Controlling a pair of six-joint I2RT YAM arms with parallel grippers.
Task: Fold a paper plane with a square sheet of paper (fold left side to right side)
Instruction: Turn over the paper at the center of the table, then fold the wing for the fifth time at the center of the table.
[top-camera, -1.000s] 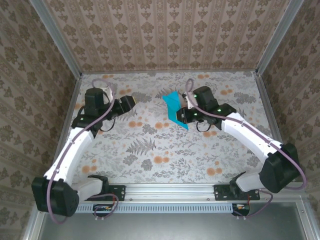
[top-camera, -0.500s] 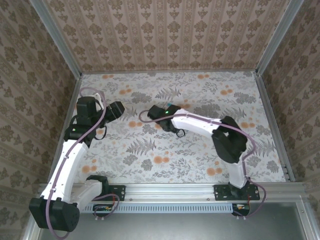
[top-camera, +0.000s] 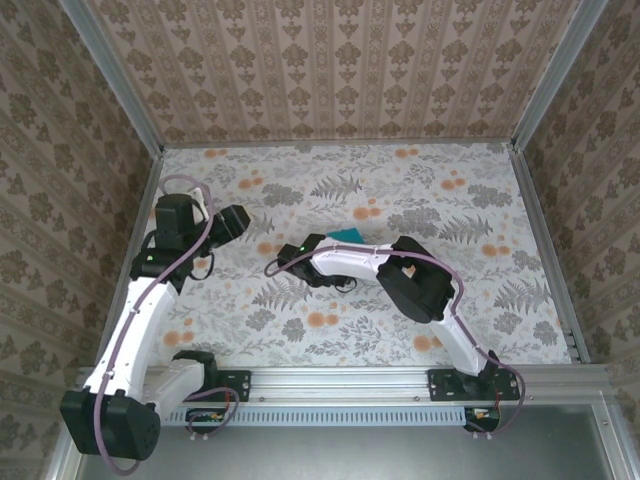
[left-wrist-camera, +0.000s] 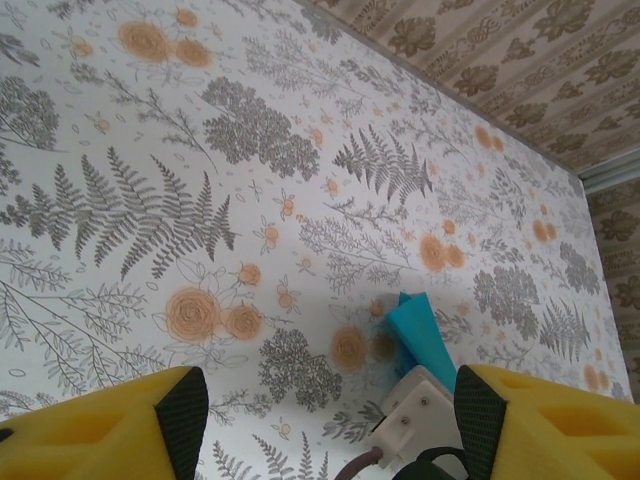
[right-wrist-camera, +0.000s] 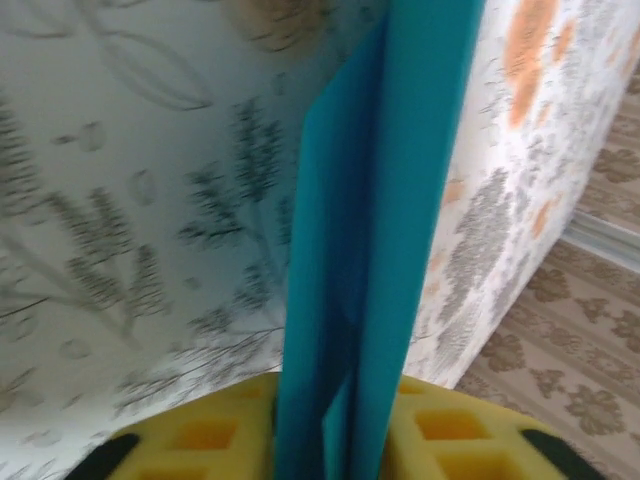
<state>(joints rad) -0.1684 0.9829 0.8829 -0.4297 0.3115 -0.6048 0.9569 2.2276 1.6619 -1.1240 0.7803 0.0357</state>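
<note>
The paper plane (right-wrist-camera: 370, 250) is turquoise paper folded into a narrow, layered strip, standing on edge between the yellow pads (right-wrist-camera: 455, 435) of my right gripper (right-wrist-camera: 345, 445), which is shut on it. From above, a small turquoise piece of the paper plane (top-camera: 348, 236) pokes out behind my right gripper (top-camera: 338, 247) at the table's middle. In the left wrist view the paper plane (left-wrist-camera: 425, 330) rises above the right arm's white wrist block (left-wrist-camera: 418, 405). My left gripper (top-camera: 236, 220) hovers open to the left of it, with nothing between its yellow fingers (left-wrist-camera: 110, 420).
The floral tablecloth (top-camera: 330, 320) covers the whole table. Patterned walls (top-camera: 330, 70) with metal rails enclose it on three sides. The right arm's elbow (top-camera: 420, 285) is folded over the table's centre, and a cable (top-camera: 275, 265) loops off its wrist.
The right arm has lowered its gripper near the table's centre, carrying the paper down and nearer. The left gripper has pulled back to the left and stayed open.
</note>
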